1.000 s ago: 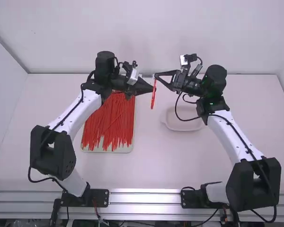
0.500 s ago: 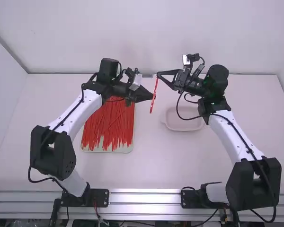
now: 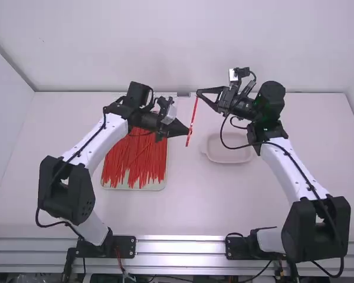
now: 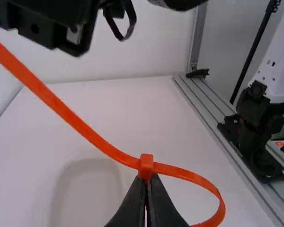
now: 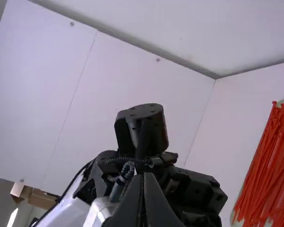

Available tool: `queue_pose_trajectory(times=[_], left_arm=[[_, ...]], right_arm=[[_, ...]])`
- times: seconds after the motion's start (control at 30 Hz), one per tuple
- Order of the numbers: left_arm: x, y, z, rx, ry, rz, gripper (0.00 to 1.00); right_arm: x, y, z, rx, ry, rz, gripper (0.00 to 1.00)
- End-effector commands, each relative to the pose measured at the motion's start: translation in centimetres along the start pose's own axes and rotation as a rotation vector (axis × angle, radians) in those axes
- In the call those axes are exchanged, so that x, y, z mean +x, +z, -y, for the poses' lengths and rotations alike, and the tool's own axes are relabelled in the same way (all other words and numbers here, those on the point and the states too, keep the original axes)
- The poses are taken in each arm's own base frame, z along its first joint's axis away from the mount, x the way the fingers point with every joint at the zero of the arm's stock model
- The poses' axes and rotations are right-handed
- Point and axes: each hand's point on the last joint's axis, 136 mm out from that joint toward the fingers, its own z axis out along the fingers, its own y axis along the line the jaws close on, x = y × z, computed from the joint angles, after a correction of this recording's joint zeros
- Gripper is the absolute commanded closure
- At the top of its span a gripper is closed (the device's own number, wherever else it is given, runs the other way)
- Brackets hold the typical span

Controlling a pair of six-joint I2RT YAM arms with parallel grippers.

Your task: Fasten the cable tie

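Pinching my left gripper (image 4: 145,183) shut on the orange cable tie (image 4: 80,125), I hold it right under the locking head (image 4: 146,163), fingers pressed together with no gap, so the head cannot slip when the strap is pulled. The tail is already through the head, and a small loop (image 4: 216,198) curls out beside my fingers. All of this hangs in the air over the left rim of the shallow white dish (image 3: 227,157). Higher above that same rim, my right gripper (image 3: 198,94) is closed on the strap's free end, holding it nearly upright. I judge that grip is there to draw the loop tighter. The spare red ties (image 3: 135,154) lie on their board well left of the dish.
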Motion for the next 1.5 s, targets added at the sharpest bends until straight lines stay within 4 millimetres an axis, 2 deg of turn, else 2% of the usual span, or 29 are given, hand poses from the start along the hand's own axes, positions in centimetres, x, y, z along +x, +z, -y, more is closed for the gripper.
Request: queue_pose_trajectory(times=[0.0,0.17,0.53,0.57,0.67,0.77,0.83,0.97,1.03,1.17,1.47], left_arm=[[2.2,1.0,1.3,0.024,-0.051,-0.024,0.98],[3.4,1.2,1.0,0.009,-0.077,-0.018,0.98],[2.0,1.2,-0.8,-0.024,-0.089,0.020,0.98],[1.7,1.2,-1.0,-0.028,-0.092,0.027,0.98],[0.4,0.7,-2.3,-0.060,-0.099,0.052,0.98],[-0.8,-0.1,-3.4,-0.090,-0.076,0.080,0.98],[-1.6,-0.6,-4.1,-0.111,-0.066,0.094,0.98],[-3.9,-2.0,-5.2,-0.150,-0.039,0.141,0.98],[-4.7,-2.7,-5.5,-0.162,-0.026,0.158,0.98],[-5.0,-2.6,-4.9,-0.125,-0.008,0.164,0.98],[-5.1,-2.0,-3.3,-0.037,-0.024,0.168,0.98]], right_arm=[[-2.9,-0.9,-0.7,0.014,-0.054,0.126,1.00],[-3.1,-0.9,-0.7,0.016,-0.053,0.133,1.00],[-3.1,-0.9,-0.5,0.025,-0.074,0.141,1.00],[-3.1,-0.9,-0.5,0.025,-0.084,0.139,0.96],[-2.6,-0.8,-0.5,0.022,-0.128,0.108,0.64],[-1.8,-0.7,0.1,0.038,-0.123,0.071,0.49],[-1.2,-0.6,0.8,0.055,-0.103,0.045,0.44],[0.5,0.1,2.1,0.093,-0.063,-0.010,0.43],[1.5,0.6,2.3,0.097,-0.073,-0.040,0.48],[2.7,1.6,2.0,0.086,-0.082,-0.075,0.53],[3.1,1.9,1.7,0.079,-0.081,-0.086,0.64]])
